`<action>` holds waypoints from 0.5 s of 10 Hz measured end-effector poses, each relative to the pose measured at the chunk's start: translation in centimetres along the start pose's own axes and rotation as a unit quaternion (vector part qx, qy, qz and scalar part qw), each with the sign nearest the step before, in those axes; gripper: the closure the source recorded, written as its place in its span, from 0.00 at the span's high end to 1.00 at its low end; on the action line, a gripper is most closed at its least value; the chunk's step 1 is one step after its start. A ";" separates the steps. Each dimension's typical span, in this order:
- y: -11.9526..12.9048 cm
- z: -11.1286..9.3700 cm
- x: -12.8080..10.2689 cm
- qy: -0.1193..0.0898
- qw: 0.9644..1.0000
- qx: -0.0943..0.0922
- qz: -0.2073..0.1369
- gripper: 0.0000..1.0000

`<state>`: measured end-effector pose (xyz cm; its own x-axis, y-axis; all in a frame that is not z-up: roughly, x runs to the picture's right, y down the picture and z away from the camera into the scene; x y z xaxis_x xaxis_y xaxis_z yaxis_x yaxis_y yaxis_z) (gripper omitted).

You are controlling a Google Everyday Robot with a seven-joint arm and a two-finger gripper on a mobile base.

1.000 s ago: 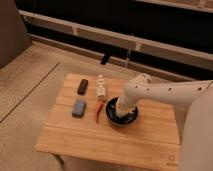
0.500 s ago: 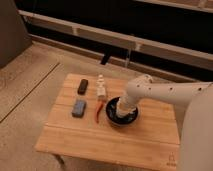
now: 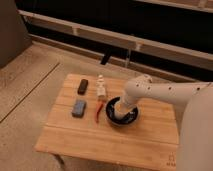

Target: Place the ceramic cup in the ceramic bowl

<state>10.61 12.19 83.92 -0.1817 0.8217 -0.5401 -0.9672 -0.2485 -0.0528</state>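
Pale wood is forming the slatted top of the table (image 3: 75, 137), on which every object is lying. Reading from left to right and taking the ceramic bowl (image 3: 131, 119) as the landmark: a grey-blue block (image 3: 79, 108) is lying well to the left of the bowl; a small dark object (image 3: 83, 86) is sitting beyond and left of it; a white bottle-shaped object (image 3: 101, 88) is standing nearer, to the bowl's upper left; a thin red item (image 3: 98, 112) is lying just beside the bowl's left rim. The white arm (image 3: 165, 92) is reaching in from the right of the bowl, and the gripper (image 3: 121, 107) is pointing down into the bowl's opening. The gripper's state cannot be told from this view, and the ceramic cup cannot be seen; it is judged to be hidden at the gripper, inside or just above the bowl. To finish the step well, the cup should be resting upright on the bowl's floor before release, and the withdrawal should be going straight up. Open tabletop is lying right of and in front of the bowl; the left rim is the crowded side.
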 end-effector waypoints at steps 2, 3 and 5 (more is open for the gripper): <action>0.3 -0.9 -0.8 -0.011 1.000 -0.003 -0.002 0.00; 0.8 -2.0 -1.6 -0.025 1.000 -0.008 -0.003 0.00; 2.2 -3.9 -2.6 -0.046 0.999 -0.017 -0.010 0.00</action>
<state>9.67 7.51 81.98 -0.1795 0.8702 -0.4589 -0.9645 -0.2474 -0.0919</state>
